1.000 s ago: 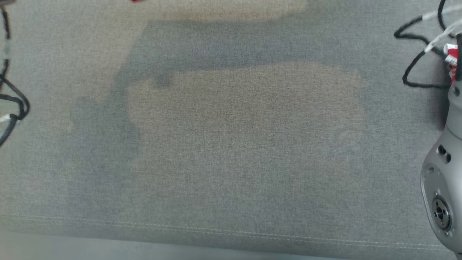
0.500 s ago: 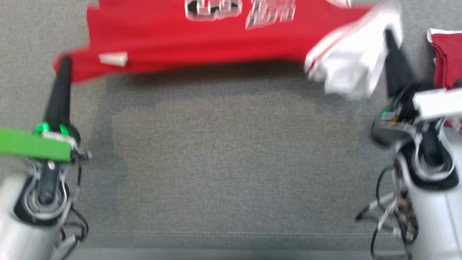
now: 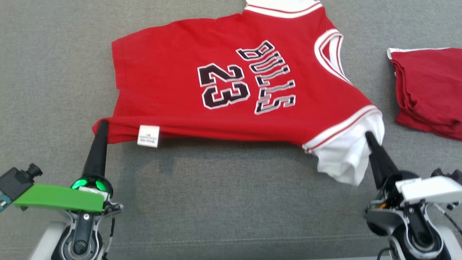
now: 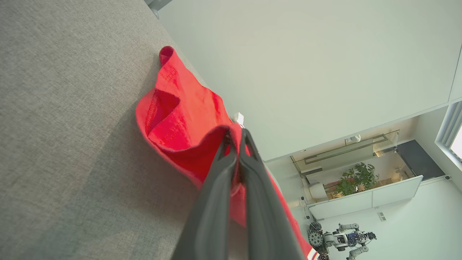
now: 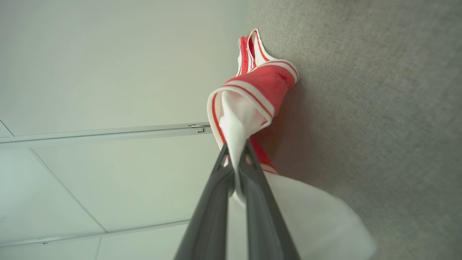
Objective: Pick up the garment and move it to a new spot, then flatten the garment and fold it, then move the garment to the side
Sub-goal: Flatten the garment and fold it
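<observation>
Tension runs along the garment's near edge, left to right across the lower frame: left gripper clenched on the red hem corner, right gripper clenched on the white sleeve, both equally near. Beyond, its body lies flat on grey cloth toward the top.

Bright, even light leaves a soft shadow on the cloth under the jersey, the head view sharp, both wrist views stretched toward their edges.

Red jersey printed BULLS 23, white-trimmed, spread sideways, its near edge lifted taut.
</observation>
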